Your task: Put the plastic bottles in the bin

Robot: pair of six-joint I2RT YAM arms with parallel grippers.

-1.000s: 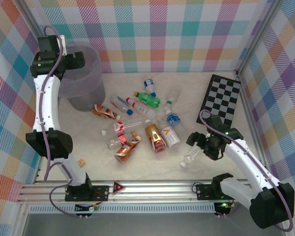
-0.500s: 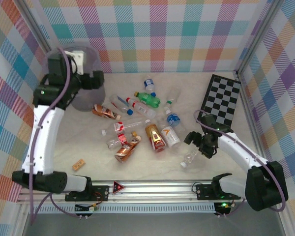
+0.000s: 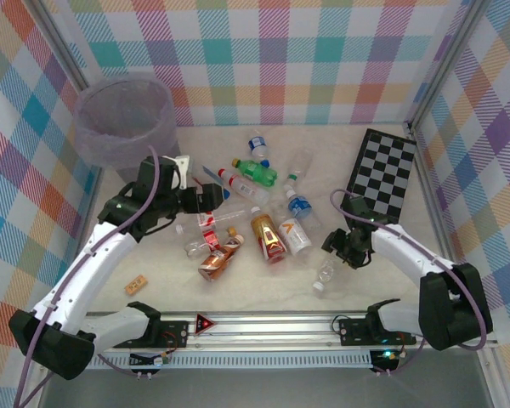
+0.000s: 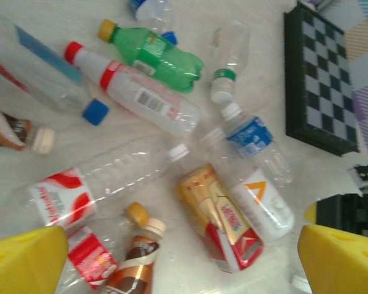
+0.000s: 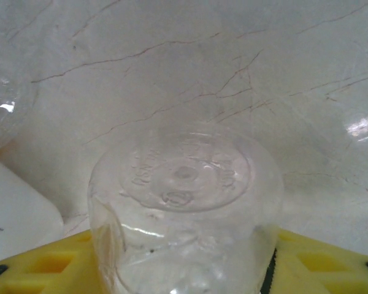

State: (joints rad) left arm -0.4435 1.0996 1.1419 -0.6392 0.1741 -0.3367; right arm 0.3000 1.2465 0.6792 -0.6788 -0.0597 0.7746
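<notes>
Clear bottle (image 5: 184,196) lengthwise in right pincer (image 3: 335,254), base wristward, cap toward near edge.

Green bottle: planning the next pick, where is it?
Top view: the green bottle lies centre-back, beside the red-capped bottle, a blue-labelled bottle just behind.

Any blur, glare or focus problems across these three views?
Top external: sharp, evenly lit, soft shadows under the scattered plastic bottles. Left wrist: slightly soft, yellow fingers of the left hand blurred at the corners. Right wrist: clear plastic bottle very close and soft-edged; small glare spot on the pale marbled table.
</notes>
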